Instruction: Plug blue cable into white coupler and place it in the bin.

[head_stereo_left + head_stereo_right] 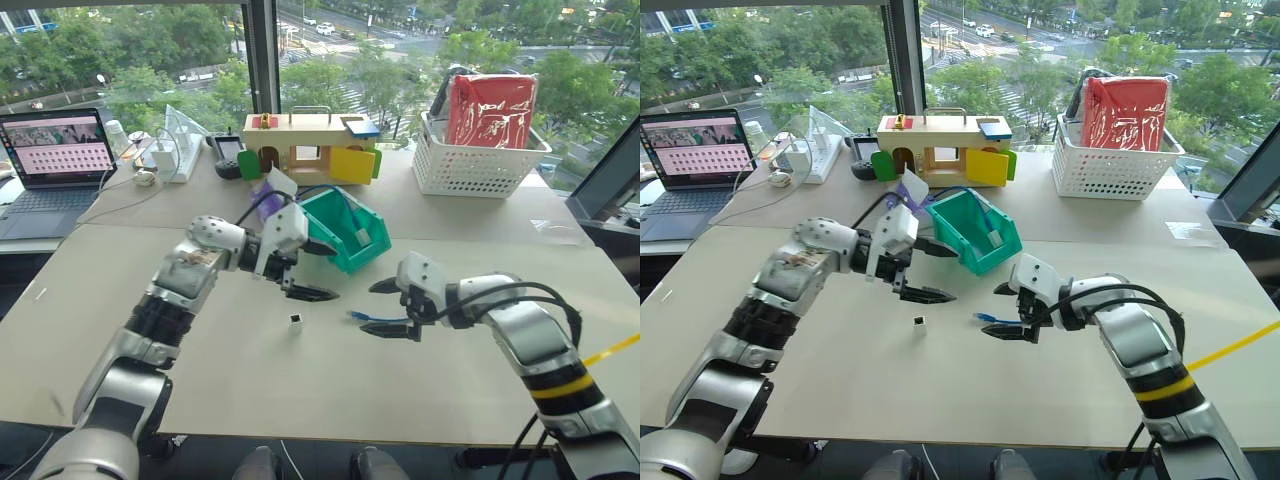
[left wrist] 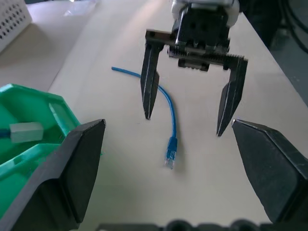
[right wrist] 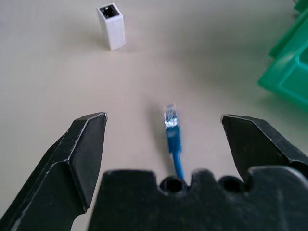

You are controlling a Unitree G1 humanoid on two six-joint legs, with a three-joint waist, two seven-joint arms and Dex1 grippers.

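A thin light-blue cable [image 2: 169,113] with a clear plug end lies loose on the pale tabletop [image 1: 300,390], between the wide-apart black fingers of the right gripper [image 1: 390,308], which grips nothing. A tiny white plastic coupler block [image 1: 296,319] stands upright on the table, apart from the cable's plug, its dark socket facing up. The left gripper [image 1: 313,270] hovers above and just behind the coupler, fingers also spread and empty. Behind both sits a teal-green plastic bin [image 1: 352,232] holding a small pale block. Farther back stand a wooden toy house [image 1: 308,145] with coloured doors, a white lattice basket [image 1: 475,160] holding a red packet, and an open laptop [image 1: 52,165] at the far left.
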